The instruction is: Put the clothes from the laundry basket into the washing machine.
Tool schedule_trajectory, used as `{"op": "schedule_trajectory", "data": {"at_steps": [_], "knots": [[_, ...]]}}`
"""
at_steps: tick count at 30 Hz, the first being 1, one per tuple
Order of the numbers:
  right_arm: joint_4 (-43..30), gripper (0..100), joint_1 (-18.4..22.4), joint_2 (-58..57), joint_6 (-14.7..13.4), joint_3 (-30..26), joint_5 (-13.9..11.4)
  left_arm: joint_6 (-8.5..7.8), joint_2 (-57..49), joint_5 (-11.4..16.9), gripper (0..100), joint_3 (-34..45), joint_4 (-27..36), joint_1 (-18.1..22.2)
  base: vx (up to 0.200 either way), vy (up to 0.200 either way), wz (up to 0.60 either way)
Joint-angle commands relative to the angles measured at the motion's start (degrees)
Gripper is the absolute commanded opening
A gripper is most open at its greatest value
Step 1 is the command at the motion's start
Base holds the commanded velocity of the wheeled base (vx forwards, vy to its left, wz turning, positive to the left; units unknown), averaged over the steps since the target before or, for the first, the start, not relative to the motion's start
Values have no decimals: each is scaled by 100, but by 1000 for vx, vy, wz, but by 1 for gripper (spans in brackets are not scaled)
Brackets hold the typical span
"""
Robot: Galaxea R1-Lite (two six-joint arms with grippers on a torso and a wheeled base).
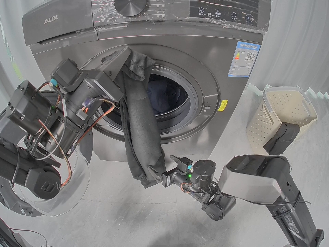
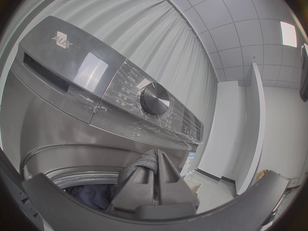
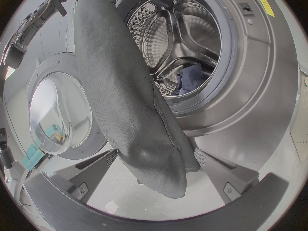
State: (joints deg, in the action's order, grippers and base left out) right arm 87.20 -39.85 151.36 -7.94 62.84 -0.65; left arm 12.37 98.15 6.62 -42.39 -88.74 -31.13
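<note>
left gripper (image 2: 157,156) pinching dark grey garment (image 1: 140,120) top at washing machine (image 1: 192,52) opening | right gripper (image 3: 155,154) jaws spread around garment's hanging end | blue cloth (image 3: 189,77) in drum (image 3: 160,32)

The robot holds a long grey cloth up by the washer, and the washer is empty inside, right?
Not empty: a blue garment lies in the drum, as the right wrist view shows. The left gripper does hold the long grey cloth up by the washer.

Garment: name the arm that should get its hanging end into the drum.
Right, probably. The right gripper is open astride the garment's low end, just below the drum mouth; the left gripper is shut on its top end, higher up.
</note>
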Motion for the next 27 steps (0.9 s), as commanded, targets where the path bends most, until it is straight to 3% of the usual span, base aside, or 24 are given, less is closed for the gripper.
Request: {"op": "schedule_trajectory", "data": {"at_steps": [1, 4, 5, 13, 16, 27], "knots": [[8, 100, -58, 386, 38, 457, 3, 2, -6, 6, 0, 11, -3, -7, 0, 0, 0], [43, 100, -163, 474, 38, 685, -6, 2, 3, 6, 0, 2, -3, -7, 0, 0, 0], [43, 0, -181, 491, 38, 685, -6, 11, 3, 6, 0, 2, -3, -7, 0, 0, 0], [95, 0, -207, 544, 29, 870, 3, 19, 12, 6, 0, 11, -3, 2, 0, 0, 0], [104, 0, -172, 456, 29, 668, 29, 28, 29, 6, 0, 11, -3, 46, 0, 0, 0], [69, 0, 241, -2146, 64, -2118, 100, 28, 12, 32, 0, 117, -3, 503, 0, 0, 0]]}}
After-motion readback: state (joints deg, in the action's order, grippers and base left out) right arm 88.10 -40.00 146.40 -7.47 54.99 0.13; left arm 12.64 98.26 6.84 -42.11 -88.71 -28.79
